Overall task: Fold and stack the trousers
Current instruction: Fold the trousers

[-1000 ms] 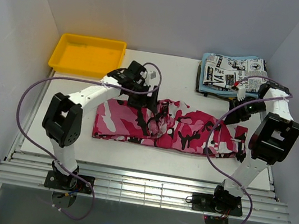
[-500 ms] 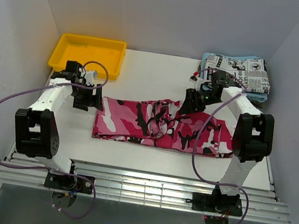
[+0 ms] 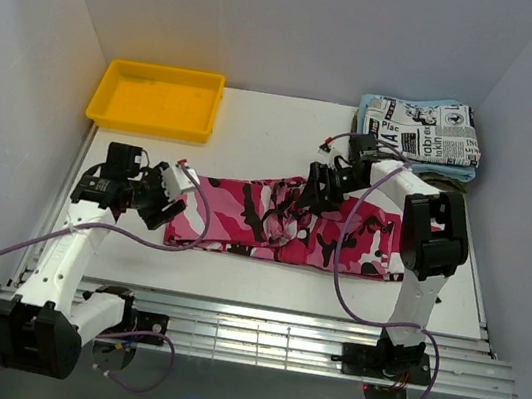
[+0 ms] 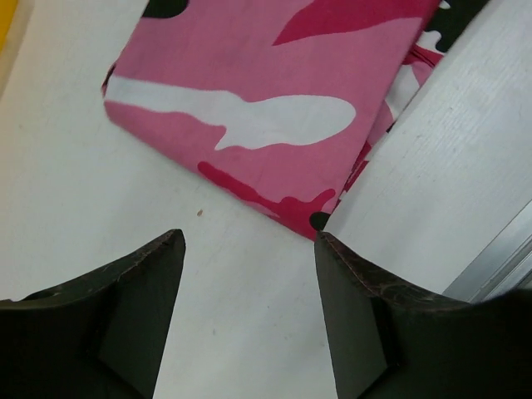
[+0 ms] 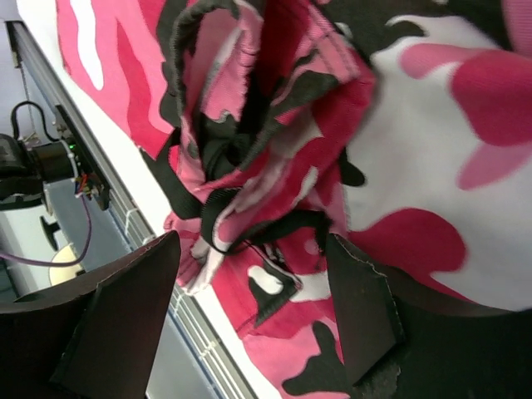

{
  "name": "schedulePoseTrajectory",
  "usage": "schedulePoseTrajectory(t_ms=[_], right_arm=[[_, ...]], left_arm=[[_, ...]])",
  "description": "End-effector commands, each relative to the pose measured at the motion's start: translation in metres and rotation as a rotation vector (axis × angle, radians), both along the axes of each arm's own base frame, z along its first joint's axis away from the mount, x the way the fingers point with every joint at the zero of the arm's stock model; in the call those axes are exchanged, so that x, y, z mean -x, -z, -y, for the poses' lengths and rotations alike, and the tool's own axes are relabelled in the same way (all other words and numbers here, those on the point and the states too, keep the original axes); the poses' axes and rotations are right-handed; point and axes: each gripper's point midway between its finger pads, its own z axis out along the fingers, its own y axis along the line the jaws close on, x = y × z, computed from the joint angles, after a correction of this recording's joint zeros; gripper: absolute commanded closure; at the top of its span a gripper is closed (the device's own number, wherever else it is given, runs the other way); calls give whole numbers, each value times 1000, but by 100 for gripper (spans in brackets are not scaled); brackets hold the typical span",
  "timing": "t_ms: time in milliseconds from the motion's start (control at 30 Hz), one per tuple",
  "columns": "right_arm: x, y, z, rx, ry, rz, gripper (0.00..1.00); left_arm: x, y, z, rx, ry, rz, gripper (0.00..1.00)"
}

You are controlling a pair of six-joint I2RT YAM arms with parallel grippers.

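**Two released end effectors over one pair of trousers**

From the top camera: trousers [image 3: 243, 218] stretched from 9 to 3 o'clock across the middle of the white surface [image 3: 255, 142], printed in pink, magenta, white and black camouflage, bunched into a ridge at the centre. Left end effector [image 3: 168, 202] at the cloth's 9 o'clock end. Right end effector [image 3: 313, 189] over the bunched centre, toward its 12 o'clock edge. Yellow tray [image 3: 160, 69] at 11 o'clock, well apart from the cloth. Newspaper-print garment [image 3: 424, 128] at 1 o'clock, lying on a light blue cloth [image 3: 452, 172]. Too small from up here to judge either pair of jaws.

Only from the left wrist: left end effector [image 4: 248, 241] released, jaws spread wide with nothing but bare surface between them. Fingertips just short of the trousers' corner [image 4: 249, 125], not touching. Cloth flat and smooth at this end, with a lower layer peeking out at 3 o'clock. Metal rail [image 4: 499, 262] at 4 o'clock.

Only from the right wrist: right end effector [image 5: 253, 237] released, jaws spread to either side of a crumpled fold threaded with black webbing. Cannot tell whether touching the cloth or hovering just above it.
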Motion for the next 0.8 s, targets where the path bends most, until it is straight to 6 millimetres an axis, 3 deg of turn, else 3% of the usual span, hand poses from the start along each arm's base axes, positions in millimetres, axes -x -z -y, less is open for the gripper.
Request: schedulePoseTrajectory(t_ms=[0,167,267,433,767], right_arm=[[4,-4,-14,-59,-9,-26,24],[14,0,-21,-86,-11,-59,24],[19,2,-25,-84,-19,-70,24],[23,6,-27,-94,-22,-96,25],[31,12,-25,-91,-40,-118,26]], left_arm=[[1,20,21,-105,273,16,26],[16,45,57,-179,441,-37,29],[21,61,67,-227,486,-41,29],[31,88,63,-322,522,-67,30],[2,93,65,-410,522,101,33]])
